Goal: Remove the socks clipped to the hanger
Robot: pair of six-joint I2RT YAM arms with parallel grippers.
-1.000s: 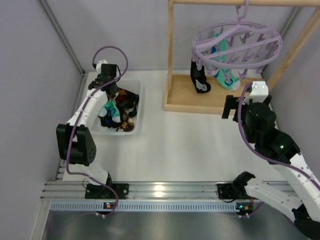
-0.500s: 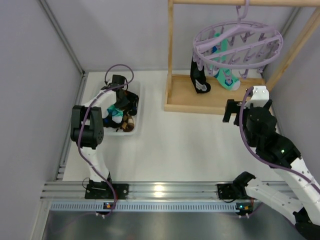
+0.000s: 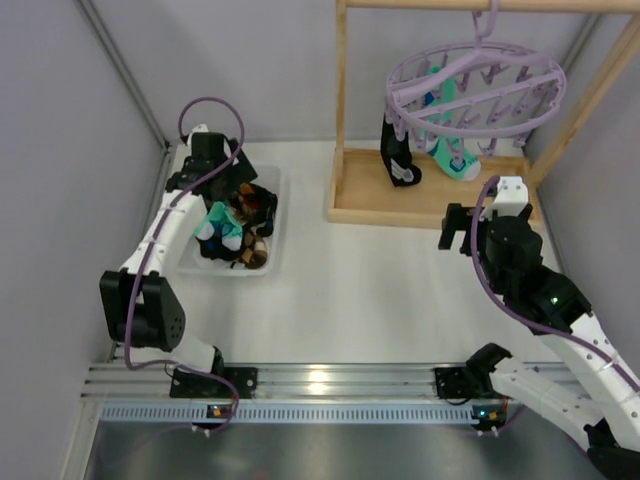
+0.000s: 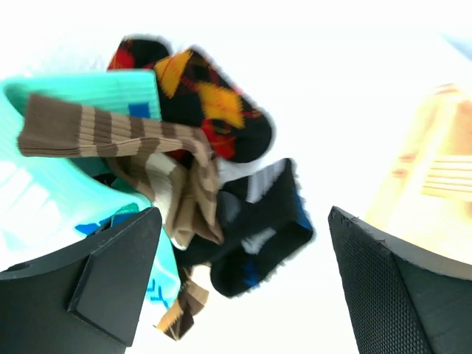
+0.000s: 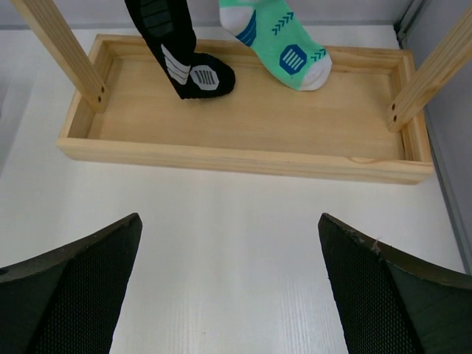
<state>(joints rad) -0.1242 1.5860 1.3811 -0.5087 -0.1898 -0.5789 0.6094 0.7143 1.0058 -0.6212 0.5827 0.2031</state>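
Observation:
The pale-purple hanger [image 3: 475, 85] hangs by its hook from the wooden rack's top bar. Two socks are clipped to it: a black sock [image 3: 397, 155] [image 5: 181, 51] and a mint-green sock [image 3: 455, 150] [image 5: 284, 40], both reaching down into the rack's base tray. My right gripper [image 3: 462, 228] [image 5: 230, 221] is open over bare table just in front of that tray, with nothing between its fingers. My left gripper [image 3: 232, 178] [image 4: 242, 221] is open above the back of the white bin. Loose socks [image 4: 199, 96] lie below it: argyle, brown-striped, mint and dark with blue.
The white bin [image 3: 266, 258] with the sock pile [image 3: 235, 225] sits at the left, near the side wall. The wooden rack's base tray [image 3: 370, 205] and upright posts [image 3: 342, 90] stand at the back right. The arm bases sit on a rail along the near edge.
My left gripper was shut low in the bin; it has opened and lifted back toward the bin's far left corner. The right gripper has shifted slightly left.

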